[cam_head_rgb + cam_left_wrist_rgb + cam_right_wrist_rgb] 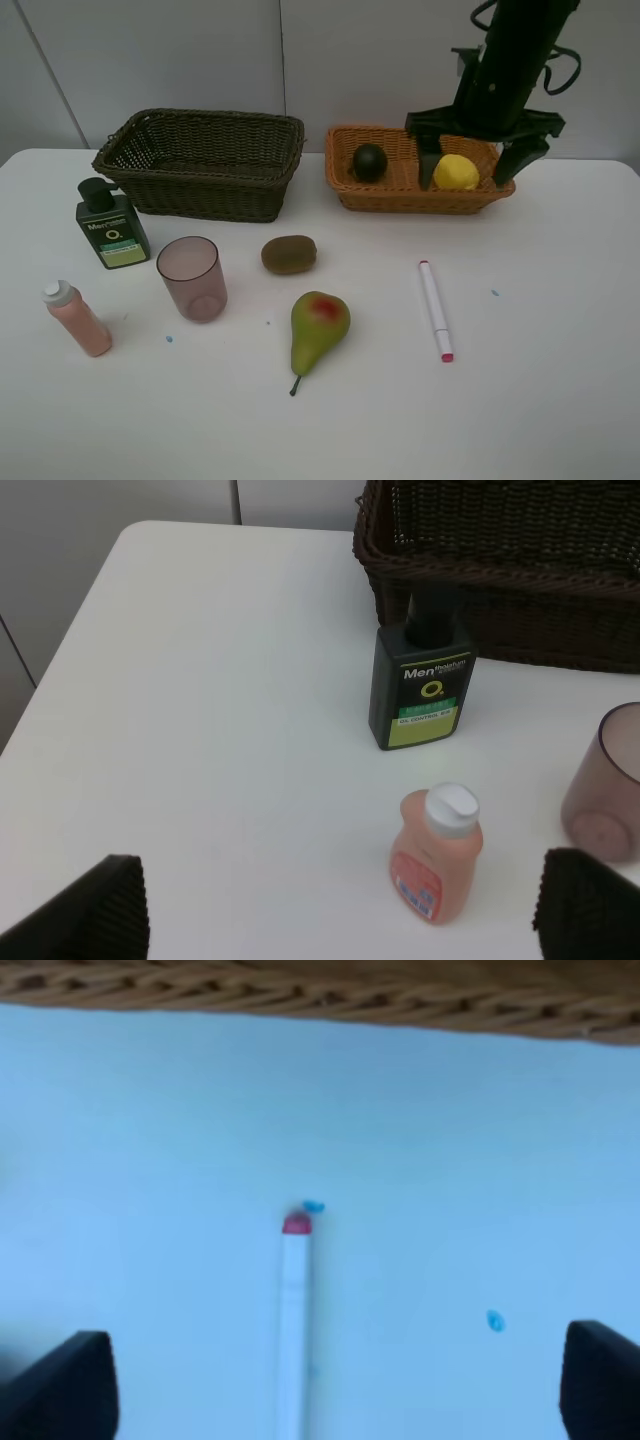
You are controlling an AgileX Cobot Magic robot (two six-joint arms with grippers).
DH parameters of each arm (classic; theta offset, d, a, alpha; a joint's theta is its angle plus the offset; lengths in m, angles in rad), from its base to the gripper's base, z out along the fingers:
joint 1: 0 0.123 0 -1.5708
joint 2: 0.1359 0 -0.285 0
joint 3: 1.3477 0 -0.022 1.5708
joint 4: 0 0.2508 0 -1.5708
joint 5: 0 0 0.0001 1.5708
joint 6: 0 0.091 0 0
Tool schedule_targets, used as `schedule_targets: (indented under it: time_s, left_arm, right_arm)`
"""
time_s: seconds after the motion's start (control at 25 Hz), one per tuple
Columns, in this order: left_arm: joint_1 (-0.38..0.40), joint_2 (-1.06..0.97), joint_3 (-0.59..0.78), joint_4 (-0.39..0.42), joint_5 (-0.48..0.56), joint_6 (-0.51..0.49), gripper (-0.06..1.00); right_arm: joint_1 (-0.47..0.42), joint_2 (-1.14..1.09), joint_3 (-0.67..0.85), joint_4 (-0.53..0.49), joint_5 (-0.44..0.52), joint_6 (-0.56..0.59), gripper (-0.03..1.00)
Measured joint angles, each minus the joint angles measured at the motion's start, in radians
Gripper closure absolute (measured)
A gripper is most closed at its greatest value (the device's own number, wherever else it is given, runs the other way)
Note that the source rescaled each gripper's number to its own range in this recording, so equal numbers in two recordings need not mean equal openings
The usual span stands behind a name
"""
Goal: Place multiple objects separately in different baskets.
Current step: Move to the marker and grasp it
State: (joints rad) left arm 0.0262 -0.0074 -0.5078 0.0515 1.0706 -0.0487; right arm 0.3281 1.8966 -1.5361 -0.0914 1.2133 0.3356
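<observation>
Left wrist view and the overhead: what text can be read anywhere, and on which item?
"Men": white, at the top of the dark green bottle label.
"O": large yellow letter below it, same label.
Small word beside "Men" and the line on the lime band: too blurred to read.
Pink bottle, blue label patch: unreadable.
Marker: no text seen.

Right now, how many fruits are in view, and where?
4. The kiwi and the pear lie on the table; the lemon and a dark green round fruit sit in the orange basket. The right gripper above may hide more.
</observation>
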Motion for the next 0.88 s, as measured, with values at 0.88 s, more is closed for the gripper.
schedule_targets:
  time_s: [0.88]
  left_arm:
    - [0.0, 0.0, 0.0, 0.0, 0.0, 0.0, -0.05]
  right_arm:
    - [0.042, -0.001, 0.461, 0.109, -0.457, -0.003, 0.05]
